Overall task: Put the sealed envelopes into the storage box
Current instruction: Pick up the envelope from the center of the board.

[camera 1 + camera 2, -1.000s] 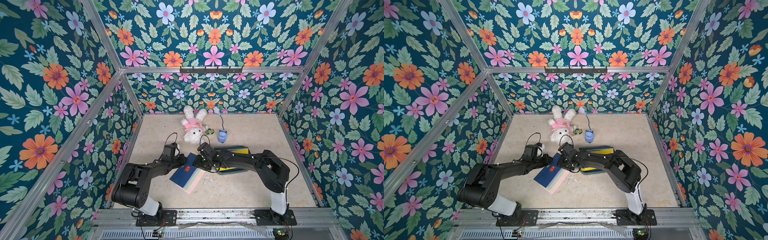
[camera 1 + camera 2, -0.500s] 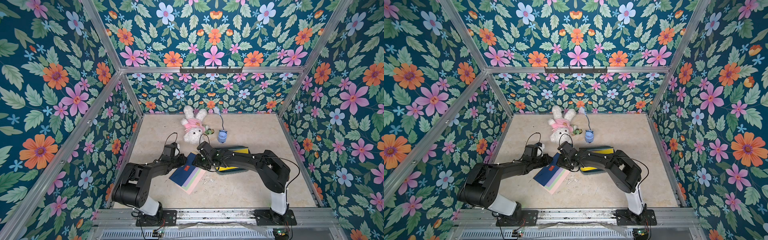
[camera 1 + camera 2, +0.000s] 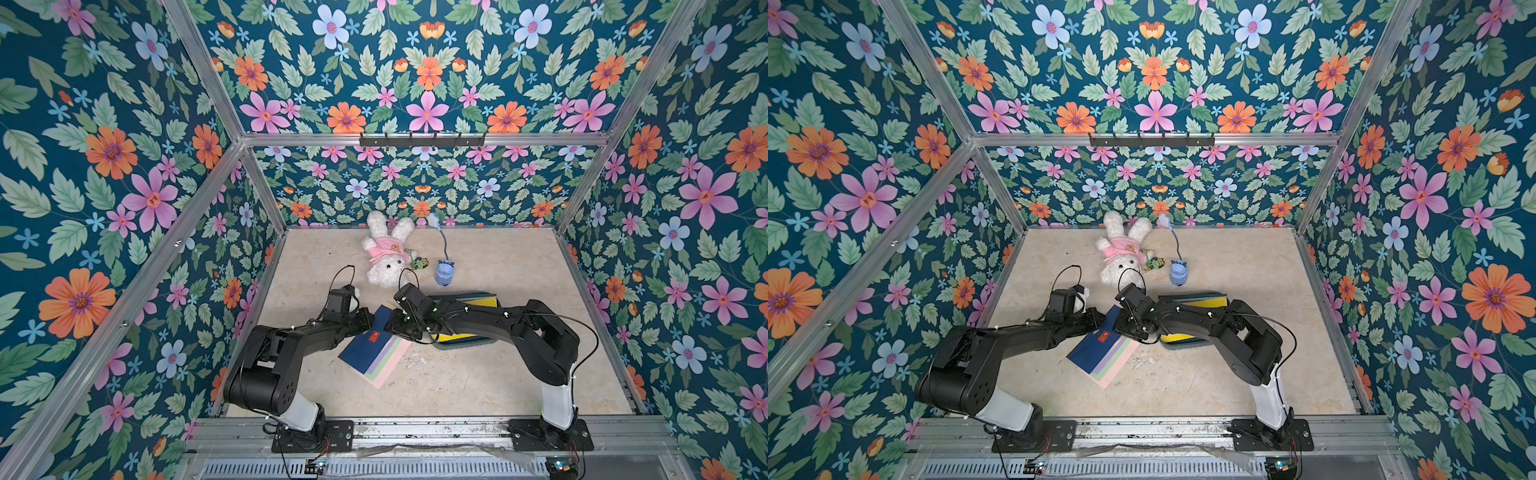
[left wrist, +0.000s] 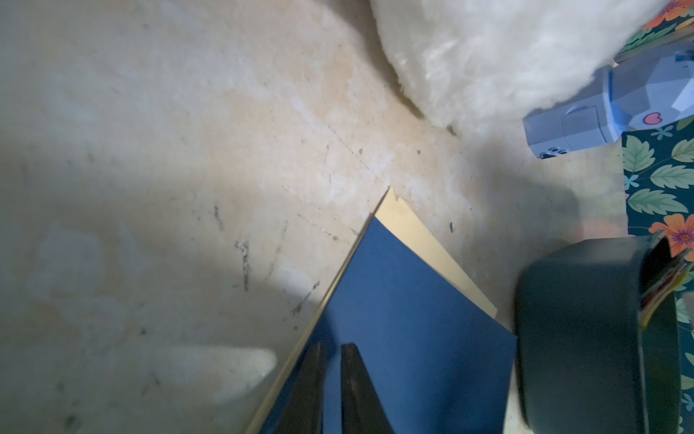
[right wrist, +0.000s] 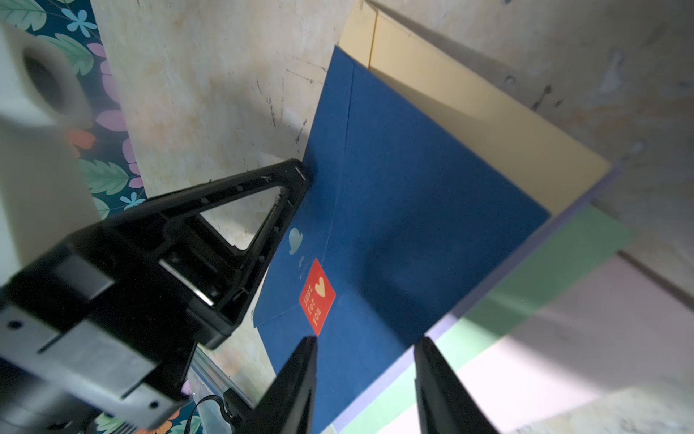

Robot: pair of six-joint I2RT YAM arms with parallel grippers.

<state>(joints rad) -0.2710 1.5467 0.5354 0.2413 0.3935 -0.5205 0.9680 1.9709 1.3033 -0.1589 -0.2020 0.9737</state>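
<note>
A fanned stack of sealed envelopes lies on the floor, with a navy envelope on top, sealed by a red sticker. Lilac, green, pink and cream envelopes show beneath it. My left gripper is slightly open, with both tips resting on the navy envelope near its edge. My right gripper stands open above the navy envelope's right edge. The dark teal storage box sits under my right arm and holds a yellow envelope among others.
A white plush rabbit lies at the back. Beside it are a small green trinket and a light-blue toy with a cord. Flowered walls close in three sides.
My right gripper has held still over the stack. The left arm and the envelopes have stayed put.
</note>
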